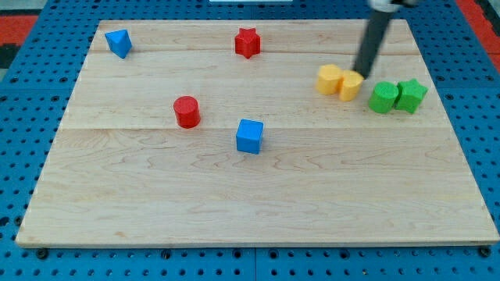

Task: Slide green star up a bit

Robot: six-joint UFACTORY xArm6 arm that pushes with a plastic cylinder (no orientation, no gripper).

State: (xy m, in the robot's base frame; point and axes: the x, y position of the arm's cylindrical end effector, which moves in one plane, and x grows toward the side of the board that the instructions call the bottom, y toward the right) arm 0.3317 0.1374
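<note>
The green star [411,94] lies at the view's right on the wooden board [250,195], touching a second green block [382,98] on its left. My tip [362,74] is at the end of the dark rod that comes down from the view's top. It stands just above and right of the two yellow blocks [339,81], left of the green pair and apart from the green star.
A red star [248,42] lies at the top centre, a blue block [119,43] at the top left, a red cylinder [187,112] left of centre and a blue cube [250,136] near the centre. Blue pegboard [23,117] surrounds the board.
</note>
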